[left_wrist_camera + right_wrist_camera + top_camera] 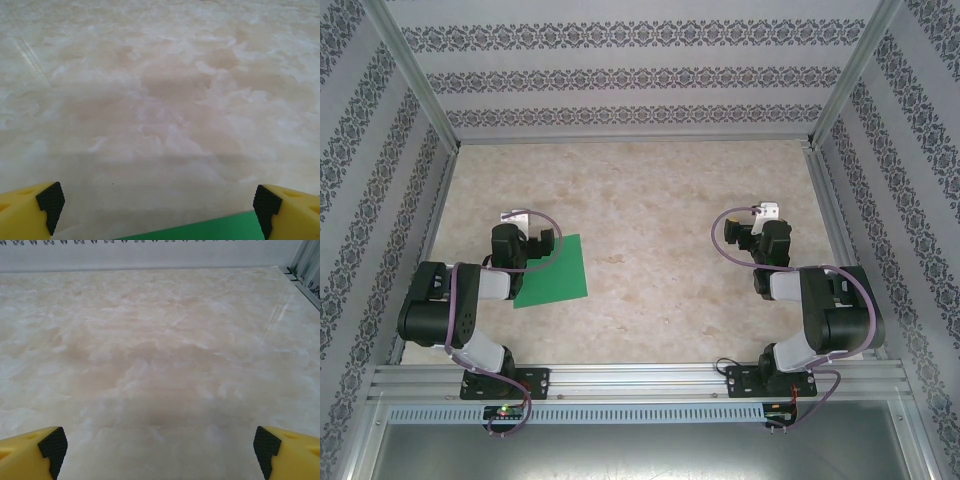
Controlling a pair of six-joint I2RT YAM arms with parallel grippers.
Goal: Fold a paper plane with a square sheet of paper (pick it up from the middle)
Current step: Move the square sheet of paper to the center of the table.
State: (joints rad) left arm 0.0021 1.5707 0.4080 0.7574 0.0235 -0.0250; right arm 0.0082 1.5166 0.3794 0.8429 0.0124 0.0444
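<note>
A thin, plain, bright green square sheet of paper [558,270] lies flat on the left half of the beige, marble-patterned surface [660,200], towards the near edge. From above it looks smooth and evenly coloured, with straight edges and no crease or fold that can be made out. Its near corners are sharp. Its upper left part is hidden under the left arm, and one side runs slightly askew to the aluminium rail [640,378] at the front.

The left tool [535,245] hangs over the sheet's upper left corner. In the left wrist view the left tool [157,205] is released, its yellow fingers [20,210] with black textured pads [50,202] standing wide apart and gripping nothing. A narrow wedge of the green sheet [200,231] shows along the bottom edge, between the fingers and closer to the right one. Whether the fingertips touch the paper cannot be told.

The right tool [752,240] sits over the right half of the surface, well apart from the sheet. In the right wrist view the right tool [157,445] is likewise released, its yellow fingers [25,450] spread wide over the bare pale surface [160,340], nothing between them.

Patterned wallpaper panels [620,70] enclose the surface at the back and both sides.
</note>
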